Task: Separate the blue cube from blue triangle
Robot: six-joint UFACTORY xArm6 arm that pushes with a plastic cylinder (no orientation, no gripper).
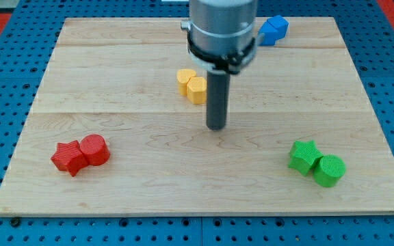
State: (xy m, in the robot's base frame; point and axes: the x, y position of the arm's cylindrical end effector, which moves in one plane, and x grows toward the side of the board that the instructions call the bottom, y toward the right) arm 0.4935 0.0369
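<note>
My tip [216, 127] rests on the bench [135, 198] a little below the board's middle. The tool is a plain dark rod with nothing to open or shut, and it has hold of nothing; no block touches it.

Going from the view's left to its right:

A red star [68, 157] and a red cylinder [96, 149] lie touching each other near the bench's lower left, at about 8 o'clock from my tip and well apart from it.

Two yellow blocks [193, 85] sit pressed together just left of the rod, at about 11 o'clock from my tip and near it. One is a heart, the other a hexagon.

The blue cube [276, 29] lies at the bench's top edge, at about 1 o'clock from my tip and well apart from it. The arm's grey housing [222, 27] leaves it clear. The blue triangle shows at the housing's edge there, and the two touch.

A green star [304, 155] and a green cylinder [330, 170] lie touching at the lower right, at about 4 o'clock from my tip.

No brand, label or writing can be read anywhere.
</note>
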